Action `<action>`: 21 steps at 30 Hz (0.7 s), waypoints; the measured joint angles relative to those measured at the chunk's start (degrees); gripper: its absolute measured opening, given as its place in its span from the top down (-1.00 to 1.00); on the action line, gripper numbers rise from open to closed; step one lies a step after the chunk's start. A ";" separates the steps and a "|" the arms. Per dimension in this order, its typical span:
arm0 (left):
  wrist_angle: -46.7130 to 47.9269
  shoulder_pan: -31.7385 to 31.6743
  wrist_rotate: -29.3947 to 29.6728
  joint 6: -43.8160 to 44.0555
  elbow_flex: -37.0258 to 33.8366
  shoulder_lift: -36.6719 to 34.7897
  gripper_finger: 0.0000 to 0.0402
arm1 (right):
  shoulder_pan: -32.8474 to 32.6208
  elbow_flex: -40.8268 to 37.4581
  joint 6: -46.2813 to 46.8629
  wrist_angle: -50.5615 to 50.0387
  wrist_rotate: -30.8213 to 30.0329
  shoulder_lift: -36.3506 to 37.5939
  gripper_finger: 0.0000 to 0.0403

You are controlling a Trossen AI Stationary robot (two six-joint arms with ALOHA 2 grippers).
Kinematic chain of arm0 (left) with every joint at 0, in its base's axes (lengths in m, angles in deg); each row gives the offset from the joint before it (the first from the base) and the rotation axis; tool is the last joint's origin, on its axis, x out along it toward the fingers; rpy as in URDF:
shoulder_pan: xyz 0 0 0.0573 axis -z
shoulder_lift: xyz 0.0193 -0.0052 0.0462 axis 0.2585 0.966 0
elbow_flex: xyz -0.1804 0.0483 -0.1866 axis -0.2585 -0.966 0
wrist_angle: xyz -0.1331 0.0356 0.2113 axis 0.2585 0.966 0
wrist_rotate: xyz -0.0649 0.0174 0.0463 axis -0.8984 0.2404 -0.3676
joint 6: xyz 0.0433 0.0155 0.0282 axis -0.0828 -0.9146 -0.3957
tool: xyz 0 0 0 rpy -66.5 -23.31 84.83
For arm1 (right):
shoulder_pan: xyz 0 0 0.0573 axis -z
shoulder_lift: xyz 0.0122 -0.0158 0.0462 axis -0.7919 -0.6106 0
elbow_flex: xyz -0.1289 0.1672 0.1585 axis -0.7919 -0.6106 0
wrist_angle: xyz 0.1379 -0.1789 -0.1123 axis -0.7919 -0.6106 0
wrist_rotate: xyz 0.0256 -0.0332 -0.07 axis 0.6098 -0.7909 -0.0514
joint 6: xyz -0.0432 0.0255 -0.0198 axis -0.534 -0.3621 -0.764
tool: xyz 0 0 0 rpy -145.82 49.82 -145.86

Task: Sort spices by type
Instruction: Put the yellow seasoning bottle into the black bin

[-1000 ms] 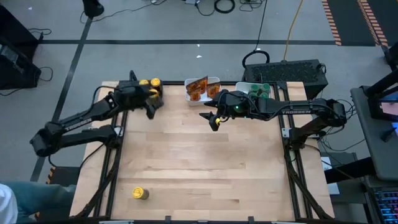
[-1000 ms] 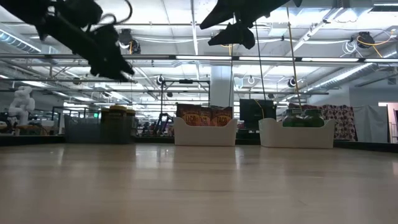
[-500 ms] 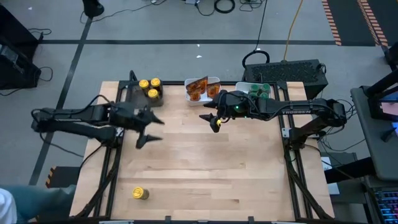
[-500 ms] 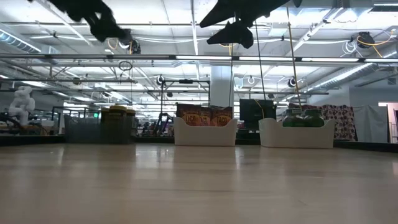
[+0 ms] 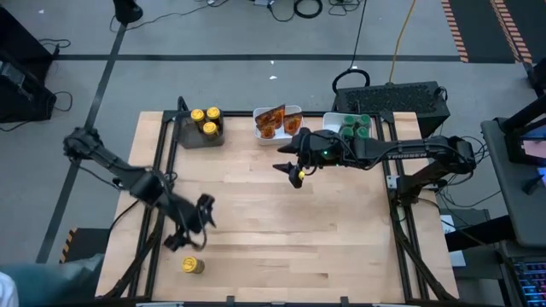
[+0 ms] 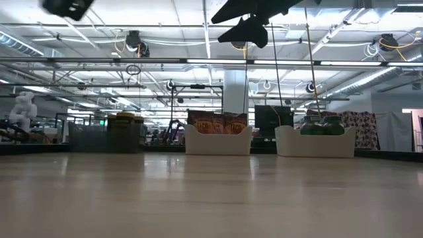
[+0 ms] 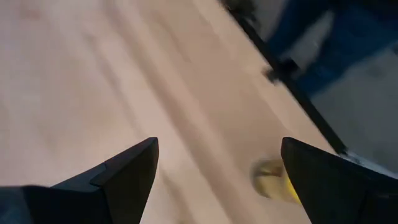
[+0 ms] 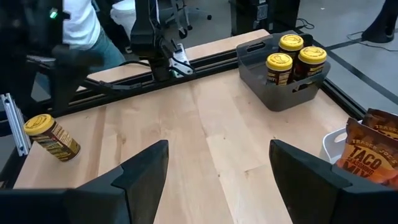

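One yellow-lidded spice jar point(image 5: 192, 265) stands upright on the table near the near left corner; it also shows in the right wrist view point(image 8: 52, 138) and, blurred, in the left wrist view point(image 7: 271, 179). My left gripper point(image 5: 196, 232) hangs open above the table just on the far side of it, touching nothing. Three yellow-lidded jars point(image 5: 206, 119) stand in the grey tray point(image 5: 189, 136) at the far left. Orange-brown packets point(image 5: 275, 120) fill a white tray, and green-lidded jars point(image 5: 355, 125) fill another. My right gripper point(image 5: 295, 171) hangs open, high over the table's far middle.
The three trays stand in a row along the far edge, as the low view shows point(image 6: 218, 141). The wooden tabletop point(image 5: 281, 230) lies bare between them and the lone jar. A person stands beyond the table's left side point(image 8: 87, 25).
My left gripper has swung from the grey tray at the far left toward the near edge, turning as it went, and now hangs over the near left part beside the lone jar. Its fingers have stayed open. The jars have not moved.
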 joint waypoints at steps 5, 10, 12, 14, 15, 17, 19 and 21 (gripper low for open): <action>-0.11 7.78 -0.86 0.04 2.03 4.98 -0.71 | -0.57 0.00 -0.47 0.00 -0.01 0.00 -0.30; -0.32 13.78 -0.98 0.12 3.81 8.53 -0.71 | -0.88 0.00 -1.28 -0.04 0.01 0.00 -0.30; -0.92 16.11 -0.98 0.07 3.90 9.75 -0.71 | -0.88 0.00 -1.41 -0.02 -0.02 0.00 -0.30; -0.82 18.01 -0.98 0.04 3.90 11.21 -0.71 | -0.88 0.00 -1.88 -0.04 -0.02 0.00 -0.30; -0.61 18.79 -0.98 0.03 3.90 12.02 -0.71 | -0.88 0.00 -2.07 -0.03 -0.02 0.00 -0.30; -0.35 19.97 -0.98 0.00 3.90 13.77 -0.71 | -0.88 0.00 -2.37 -0.04 -0.02 0.00 -0.30; -0.40 20.65 -0.96 0.01 3.90 15.35 -0.71 | -0.88 0.00 -2.56 -0.04 -0.02 0.00 -0.30; -0.38 20.91 -0.93 -0.01 3.90 16.76 -0.71 | -0.88 0.00 -2.58 -0.04 -0.02 0.00 -0.30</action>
